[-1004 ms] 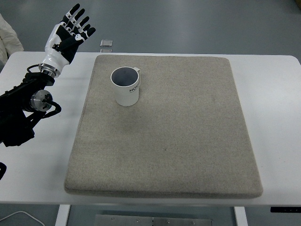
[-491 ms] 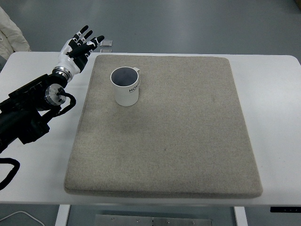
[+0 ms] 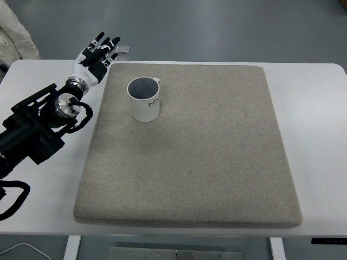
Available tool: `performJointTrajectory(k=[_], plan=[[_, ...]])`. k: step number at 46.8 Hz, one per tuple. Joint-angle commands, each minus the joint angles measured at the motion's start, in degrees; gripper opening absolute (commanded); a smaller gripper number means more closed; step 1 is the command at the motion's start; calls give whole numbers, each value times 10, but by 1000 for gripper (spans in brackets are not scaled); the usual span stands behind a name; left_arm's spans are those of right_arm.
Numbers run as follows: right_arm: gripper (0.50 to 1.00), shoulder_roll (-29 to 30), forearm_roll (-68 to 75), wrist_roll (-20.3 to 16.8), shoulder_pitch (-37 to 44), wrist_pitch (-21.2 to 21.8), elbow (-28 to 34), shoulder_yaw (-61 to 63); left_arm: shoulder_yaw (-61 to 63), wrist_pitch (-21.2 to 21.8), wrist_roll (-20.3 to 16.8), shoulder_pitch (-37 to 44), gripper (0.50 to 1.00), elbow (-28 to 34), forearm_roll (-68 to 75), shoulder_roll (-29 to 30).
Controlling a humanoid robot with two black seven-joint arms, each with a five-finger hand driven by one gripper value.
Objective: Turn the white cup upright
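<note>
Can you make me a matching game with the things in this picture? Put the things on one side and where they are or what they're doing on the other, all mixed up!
Things:
1. white cup with dark lettering
2. beige felt mat
3. left hand, black and white
4. small silvery flat object

Places or states:
A. at the far edge of the white table, just beyond the mat
B. fingers spread, holding nothing
C. standing upright with its opening facing up
D. lying flat, covering most of the table

Pairs: 1-C, 2-D, 3-B, 4-A
</note>
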Motion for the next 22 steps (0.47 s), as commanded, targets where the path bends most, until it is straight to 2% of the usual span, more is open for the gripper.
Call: performJointTrajectory(k=[1,6,22], plan=[[930,0,0,0,0,1,0,0,-6,-3,5,1,994,14,0,-12],[930,0,0,0,0,1,0,0,-7,-9,6,0,994,35,0,-25],[930,0,0,0,0,0,0,0,-7,-22,5,1,994,45,5,-31]])
